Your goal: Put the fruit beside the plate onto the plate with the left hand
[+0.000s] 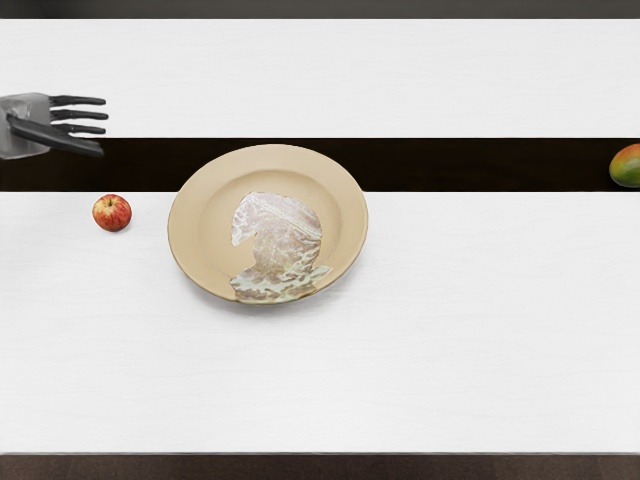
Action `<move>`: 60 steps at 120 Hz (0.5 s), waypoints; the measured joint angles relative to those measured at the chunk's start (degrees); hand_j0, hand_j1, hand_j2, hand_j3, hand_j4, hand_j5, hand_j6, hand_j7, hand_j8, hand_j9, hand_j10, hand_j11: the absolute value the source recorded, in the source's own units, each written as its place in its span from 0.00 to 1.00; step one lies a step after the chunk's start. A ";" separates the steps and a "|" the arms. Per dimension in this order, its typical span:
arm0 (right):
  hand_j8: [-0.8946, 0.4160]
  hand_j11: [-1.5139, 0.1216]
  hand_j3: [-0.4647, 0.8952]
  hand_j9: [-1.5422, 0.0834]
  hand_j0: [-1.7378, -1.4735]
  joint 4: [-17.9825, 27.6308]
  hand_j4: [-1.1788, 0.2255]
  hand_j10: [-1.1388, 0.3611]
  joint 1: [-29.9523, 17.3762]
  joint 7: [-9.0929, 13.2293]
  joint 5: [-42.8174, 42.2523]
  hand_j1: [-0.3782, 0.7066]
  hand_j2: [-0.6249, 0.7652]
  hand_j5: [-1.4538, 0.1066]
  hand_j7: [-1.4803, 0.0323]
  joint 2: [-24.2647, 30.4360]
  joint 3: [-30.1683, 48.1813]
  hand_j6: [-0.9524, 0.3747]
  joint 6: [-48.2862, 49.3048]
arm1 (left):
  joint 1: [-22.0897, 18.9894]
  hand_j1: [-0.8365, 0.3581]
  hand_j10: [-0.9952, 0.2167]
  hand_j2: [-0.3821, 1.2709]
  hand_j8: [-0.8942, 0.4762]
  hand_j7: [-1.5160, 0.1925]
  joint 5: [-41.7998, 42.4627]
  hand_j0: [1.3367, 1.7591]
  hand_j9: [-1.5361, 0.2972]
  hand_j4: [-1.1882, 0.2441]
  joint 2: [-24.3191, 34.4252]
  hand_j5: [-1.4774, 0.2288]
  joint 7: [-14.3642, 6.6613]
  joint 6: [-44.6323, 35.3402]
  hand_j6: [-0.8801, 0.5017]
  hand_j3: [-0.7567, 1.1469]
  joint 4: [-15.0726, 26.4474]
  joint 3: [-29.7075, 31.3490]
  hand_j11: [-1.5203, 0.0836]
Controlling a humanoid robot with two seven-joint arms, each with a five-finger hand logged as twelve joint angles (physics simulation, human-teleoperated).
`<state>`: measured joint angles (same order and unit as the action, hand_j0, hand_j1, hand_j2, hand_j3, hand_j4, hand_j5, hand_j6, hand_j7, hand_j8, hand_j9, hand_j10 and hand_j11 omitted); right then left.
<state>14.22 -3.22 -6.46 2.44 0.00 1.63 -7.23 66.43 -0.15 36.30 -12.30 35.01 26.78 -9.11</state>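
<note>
Single head view, looked down at a slant over the table (450, 330), faced its far edge, near edge at frame bottom.

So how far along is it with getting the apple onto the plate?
Nothing looks done yet: the small red apple sits on the white table just left of the round tan plate, not touching it. The left hand is open, up-left of the apple, holding nothing. Reaching, grasping, lifting and placing are all left.

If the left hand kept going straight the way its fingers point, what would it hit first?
Probably nothing. The left hand points right over the far white surface, passing beyond the plate and the apple. Depth is unclear, so it might skim the plate's far rim.
</note>
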 joint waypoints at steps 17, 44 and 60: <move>0.66 0.90 0.34 0.92 0.30 -0.09 0.81 0.74 -0.24 0.00 0.09 0.07 0.44 0.90 0.95 0.00 -0.98 0.69 0.22 | 0.05 0.74 0.62 0.26 0.47 0.70 -0.01 0.76 0.66 0.66 0.00 0.68 0.00 0.00 0.46 0.40 0.02 0.01 0.75; 0.66 0.90 0.34 0.92 0.30 -0.08 0.81 0.74 -0.29 0.04 0.18 0.07 0.44 0.90 0.95 0.00 -1.09 0.69 0.28 | 7.10 0.74 0.62 0.26 0.47 0.70 -8.52 0.76 0.66 0.66 0.49 0.68 -0.02 0.00 0.46 0.40 2.05 0.02 0.75; 0.66 0.90 0.34 0.92 0.30 -0.07 0.81 0.74 -0.30 0.05 0.20 0.07 0.44 0.90 0.95 0.00 -1.10 0.69 0.29 | 11.24 0.74 0.62 0.26 0.47 0.70 -14.42 0.76 0.66 0.66 2.08 0.68 -4.51 0.00 0.46 0.40 4.32 0.54 0.75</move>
<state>14.15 -3.51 -6.42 2.63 0.00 0.53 -6.95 77.68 -14.57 38.38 -16.81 35.01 31.10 -8.56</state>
